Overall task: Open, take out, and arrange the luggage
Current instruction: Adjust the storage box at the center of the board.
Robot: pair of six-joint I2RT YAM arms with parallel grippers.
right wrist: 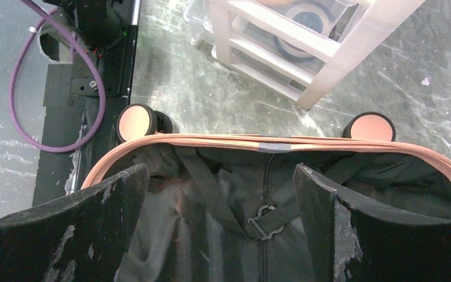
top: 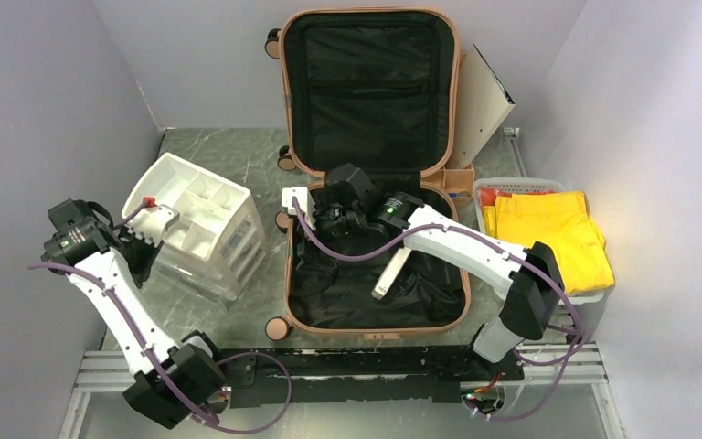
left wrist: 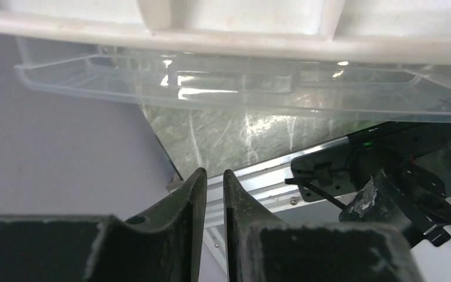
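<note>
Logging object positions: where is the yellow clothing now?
Top view: the yellow clothing lies in a pale basket, far right, beside the open luggage.

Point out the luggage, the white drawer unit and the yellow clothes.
luggage [top: 370, 82]: top external view, black lining of the open lid.
white drawer unit [top: 203, 208]: top external view, its compartmented top.
yellow clothes [top: 548, 229]: top external view, the pile's top.

Overhead from behind, right wrist close over luggage [right wrist: 211, 139], both wrists catching drawers [right wrist: 352, 50]

Your R gripper [right wrist: 220, 176] hangs w/ jaws wide over open luggage [right wrist: 211, 141]. Strap buckle [right wrist: 262, 221] lies between them. Two wheels [right wrist: 136, 121] at rim, white rack [right wrist: 314, 53] beyond.
</note>
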